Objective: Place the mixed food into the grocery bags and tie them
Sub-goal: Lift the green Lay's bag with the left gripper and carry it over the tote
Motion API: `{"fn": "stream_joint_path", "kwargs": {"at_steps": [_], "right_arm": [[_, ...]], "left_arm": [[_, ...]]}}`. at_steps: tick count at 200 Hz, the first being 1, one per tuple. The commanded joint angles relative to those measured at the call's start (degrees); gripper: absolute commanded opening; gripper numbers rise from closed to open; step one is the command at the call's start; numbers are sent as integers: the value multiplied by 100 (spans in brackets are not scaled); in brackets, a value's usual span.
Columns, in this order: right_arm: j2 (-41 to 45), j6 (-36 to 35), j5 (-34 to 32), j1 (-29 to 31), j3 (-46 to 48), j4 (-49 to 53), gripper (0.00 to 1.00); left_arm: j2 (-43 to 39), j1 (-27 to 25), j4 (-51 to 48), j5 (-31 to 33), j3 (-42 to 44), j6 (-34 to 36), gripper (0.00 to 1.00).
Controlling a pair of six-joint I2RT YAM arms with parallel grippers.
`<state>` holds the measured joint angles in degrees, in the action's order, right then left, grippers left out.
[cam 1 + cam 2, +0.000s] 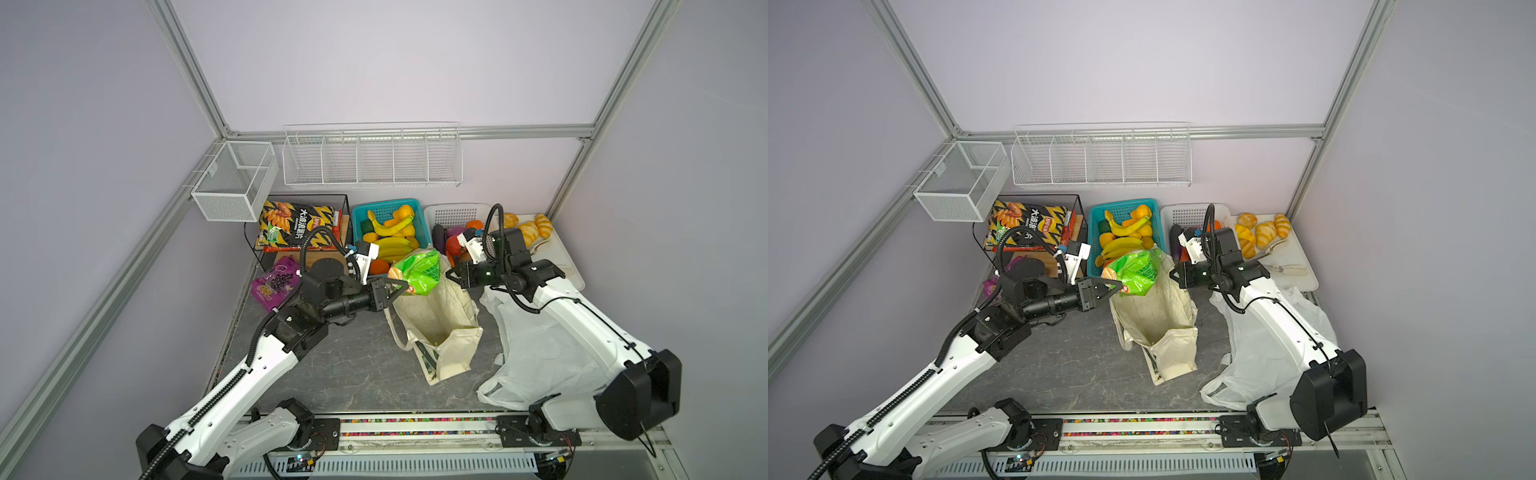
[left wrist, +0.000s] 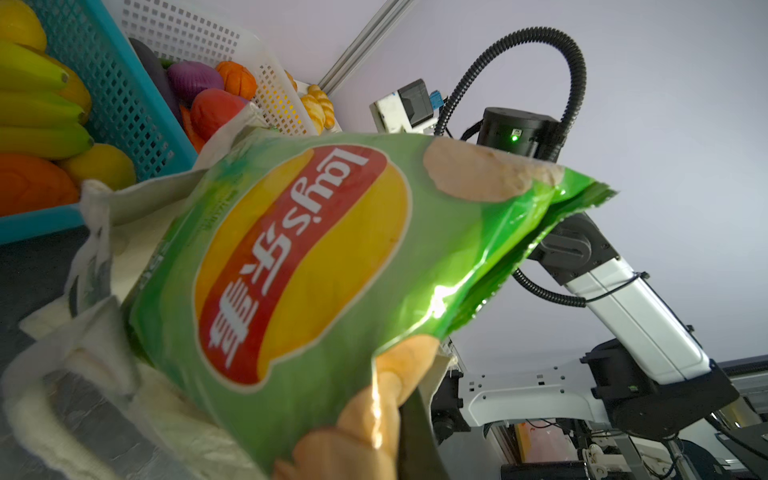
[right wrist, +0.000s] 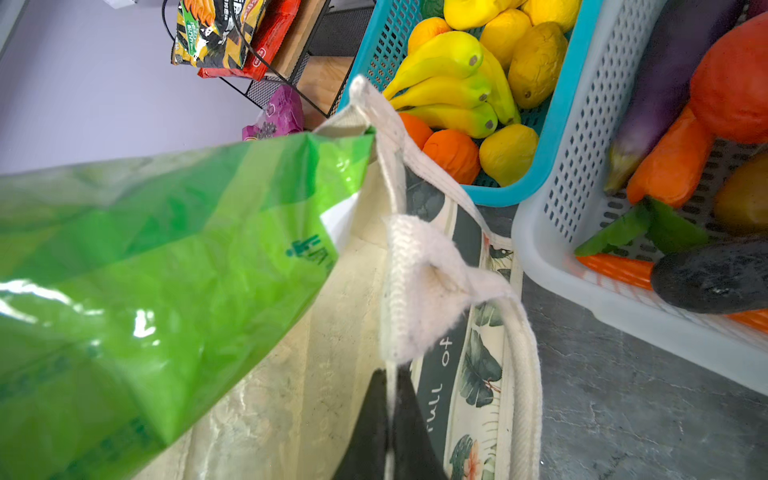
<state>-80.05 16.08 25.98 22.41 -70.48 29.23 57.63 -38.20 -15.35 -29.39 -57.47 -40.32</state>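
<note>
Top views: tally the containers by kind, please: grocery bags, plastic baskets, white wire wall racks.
Grocery bags: 2 (canvas tote, white plastic bag)
Plastic baskets: 2 (teal basket, white basket)
White wire wall racks: 2 (mesh box, divided wire rack)
Total: 6

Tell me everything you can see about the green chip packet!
The green chip packet is shiny, crinkly and puffy, with a red-and-yellow Lay's logo and chip pictures. The left gripper pinches one end, holding it tilted above the open cream tote. Its far end seems to touch the tote's rim.
</note>
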Motion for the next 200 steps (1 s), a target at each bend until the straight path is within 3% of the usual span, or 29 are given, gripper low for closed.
{"fn": "stream_joint_path", "kwargs": {"at_steps": [1, 48, 90, 107, 153, 177, 200], "right_arm": [[203, 44, -10, -72, -41, -374, 7], [194, 31, 202, -75, -146, -492, 7], [182, 133, 589, -71, -190, -779, 7], [148, 28, 395, -81, -272, -632, 7], [-53, -285, -176, -106, -563, -128, 7], [-161, -267, -93, -106, -681, -114, 7], [-271, -252, 51, -106, -753, -103, 7]], "left_arm": [[12, 85, -837, -62, -396, 467, 0], [728, 108, -1829, -535, -939, 949, 0], [1419, 2, -2798, -240, -1621, 1727, 0], [1711, -218, -3361, 53, -2037, 2236, 0], [1869, -498, -4087, 91, -2503, 2979, 0], [2126, -835, -4842, 811, -2931, 3448, 0], [2411, -1142, -5558, 1956, -3520, 3827, 0]]}}
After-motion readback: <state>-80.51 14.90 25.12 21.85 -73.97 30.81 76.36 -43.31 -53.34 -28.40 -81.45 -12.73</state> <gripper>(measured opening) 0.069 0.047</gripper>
